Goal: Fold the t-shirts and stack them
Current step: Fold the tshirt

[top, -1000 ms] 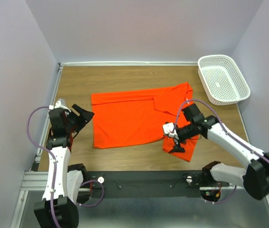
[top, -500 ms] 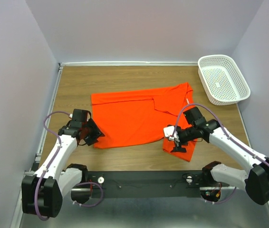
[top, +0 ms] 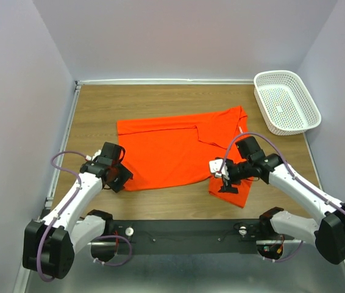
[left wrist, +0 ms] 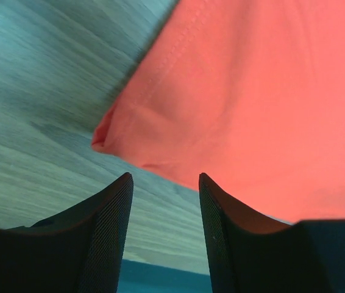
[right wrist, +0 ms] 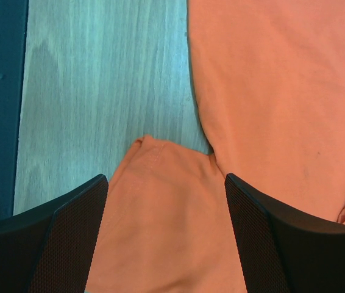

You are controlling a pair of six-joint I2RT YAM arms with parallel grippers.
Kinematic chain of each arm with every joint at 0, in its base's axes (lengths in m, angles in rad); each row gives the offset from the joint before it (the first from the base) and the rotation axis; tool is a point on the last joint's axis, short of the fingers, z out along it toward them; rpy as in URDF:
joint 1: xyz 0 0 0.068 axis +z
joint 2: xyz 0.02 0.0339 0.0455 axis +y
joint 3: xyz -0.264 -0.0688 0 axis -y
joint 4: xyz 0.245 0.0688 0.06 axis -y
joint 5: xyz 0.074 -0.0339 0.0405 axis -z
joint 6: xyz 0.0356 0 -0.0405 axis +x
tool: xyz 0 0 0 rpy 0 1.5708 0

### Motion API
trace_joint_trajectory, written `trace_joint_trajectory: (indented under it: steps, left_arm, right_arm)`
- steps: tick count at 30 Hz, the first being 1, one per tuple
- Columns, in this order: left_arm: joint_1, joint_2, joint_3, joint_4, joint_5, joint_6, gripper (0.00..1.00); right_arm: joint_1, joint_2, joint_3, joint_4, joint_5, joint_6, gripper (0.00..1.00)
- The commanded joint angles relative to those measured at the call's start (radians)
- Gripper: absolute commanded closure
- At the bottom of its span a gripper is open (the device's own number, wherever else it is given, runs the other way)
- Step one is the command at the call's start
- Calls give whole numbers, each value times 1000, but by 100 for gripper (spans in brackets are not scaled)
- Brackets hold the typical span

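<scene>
Wooden table (top: 99, 104), orange t-shirt (top: 166, 152) outside white basket (top: 263, 94)

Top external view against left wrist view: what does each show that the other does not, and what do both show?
Only the top external view shows the whole bright orange-red cloth t-shirt, the white perforated plastic basket at the far right, and the right arm's black fingers over the shirt's near right end. Only the left wrist view shows the stitched hem at the shirt's corner and the open gap between the left arm's black fingers. Both show the t-shirt on the brown wooden table.
</scene>
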Motion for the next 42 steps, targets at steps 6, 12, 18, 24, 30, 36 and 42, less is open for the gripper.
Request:
trace_joint_trajectory:
  steps: [6, 12, 18, 24, 30, 36, 42]
  left_arm:
    - [-4, 158, 116, -58, -209, -56, 46]
    - [-26, 193, 90, -32, -133, -29, 46]
    - [-52, 193, 99, -92, -142, -43, 42]
    - [-58, 282, 120, -90, -141, -34, 41]
    - [-64, 337, 145, -83, -168, -18, 43]
    - [-69, 362, 162, -81, -183, -6, 56]
    - [-78, 319, 145, -70, -158, 28, 70]
  right_arm:
    - [-3, 11, 28, 36, 51, 56, 16]
    - [-5, -15, 31, 41, 68, 79, 16]
    - [-5, 11, 37, 50, 74, 82, 16]
    - [-5, 13, 44, 59, 79, 97, 16]
    - [-5, 16, 39, 67, 90, 108, 16]
    - [-5, 10, 56, 64, 110, 134, 16]
    - [-5, 4, 80, 55, 120, 140, 16]
